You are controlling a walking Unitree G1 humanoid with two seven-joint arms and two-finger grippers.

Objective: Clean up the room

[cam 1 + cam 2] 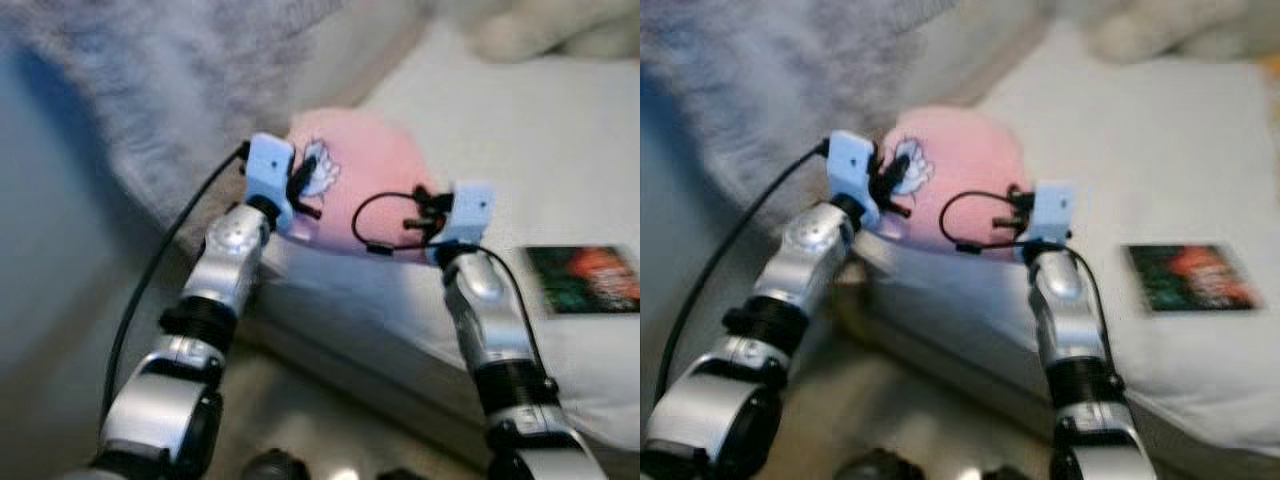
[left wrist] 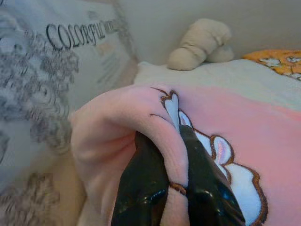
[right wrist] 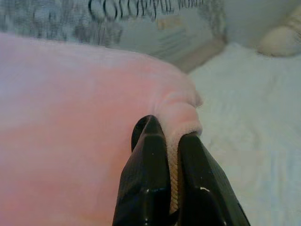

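A white bed [image 1: 560,130] takes up most of the head views, its mattress edge running across in front of the robot, with pale floor [image 1: 300,420] below it and a grey patterned blanket or pillow [image 2: 42,70], printed with dark lettering, lying at the robot's left. One pink blanket [image 1: 365,190] with a white-and-brown embroidered figure sits bunched at the near edge of the bed, held up between both arms. The left tool [image 2: 174,188] has its two black fingers closed on a fold of the pink blanket beside the embroidery; the right tool [image 3: 171,179] pinches the opposite hem, its fingers shut tight on the fabric. One dark card or booklet [image 1: 585,280] with red and green print lies flat on the bed to the robot's right, apart from the blanket. One beige plush toy [image 2: 200,44] rests farther back on the bed, and a patch of orange patterned fabric [image 2: 277,61] shows at the far side. The head views are blurred.
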